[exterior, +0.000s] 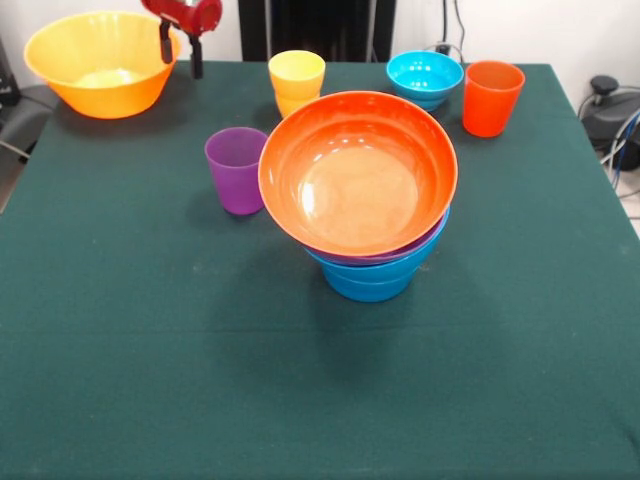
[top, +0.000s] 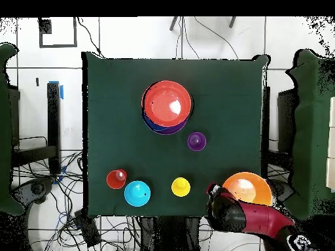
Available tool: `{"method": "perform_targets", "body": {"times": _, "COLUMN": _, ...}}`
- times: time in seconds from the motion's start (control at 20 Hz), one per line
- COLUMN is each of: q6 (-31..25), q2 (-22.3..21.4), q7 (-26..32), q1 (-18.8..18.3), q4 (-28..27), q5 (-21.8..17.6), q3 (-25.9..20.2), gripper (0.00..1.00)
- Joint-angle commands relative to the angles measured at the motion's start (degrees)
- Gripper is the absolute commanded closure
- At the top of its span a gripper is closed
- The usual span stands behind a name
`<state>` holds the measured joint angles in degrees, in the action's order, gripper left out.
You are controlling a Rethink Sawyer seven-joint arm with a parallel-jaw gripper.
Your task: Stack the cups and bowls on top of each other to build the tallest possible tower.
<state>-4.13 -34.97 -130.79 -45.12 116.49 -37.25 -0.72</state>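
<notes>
The tower stands mid-table: a wide orange bowl [exterior: 357, 170] tilted on top, a purple bowl's rim [exterior: 415, 250] under it, and mid-blue bowls [exterior: 368, 282] at the base. It also shows in the overhead view [top: 167, 104]. No dark blue bowl shows. The purple cup [exterior: 236, 168] stands just left of the tower. The yellow cup [exterior: 296, 80], small cyan bowl [exterior: 425, 78] and orange cup [exterior: 492, 97] stand along the far edge. My gripper [exterior: 181, 68] is open and empty at the right rim of the large yellow bowl [exterior: 100, 65], with one finger [exterior: 165, 45] over the rim and the other outside it.
In the overhead view the arm [top: 258, 219] reaches in from the bottom right, next to the large yellow bowl [top: 247, 188]. The green table cloth [exterior: 150, 350] ends close behind the far row of objects. Cables and equipment lie beyond the table's edges.
</notes>
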Motion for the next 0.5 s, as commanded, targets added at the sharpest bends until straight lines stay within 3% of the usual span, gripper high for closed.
{"method": "perform_targets", "body": {"times": 0.05, "q6": 5.37, "q2": 5.38, "q7": -0.87, "q1": 1.96, "q4": -1.22, "q5": -5.62, "q3": 0.33, "gripper": 0.0}}
{"method": "perform_targets", "body": {"times": 0.5, "q6": 1.16, "q2": 2.93, "q7": 1.52, "q1": -0.96, "q4": -1.38, "q5": -6.49, "q3": -1.2, "gripper": 0.0}}
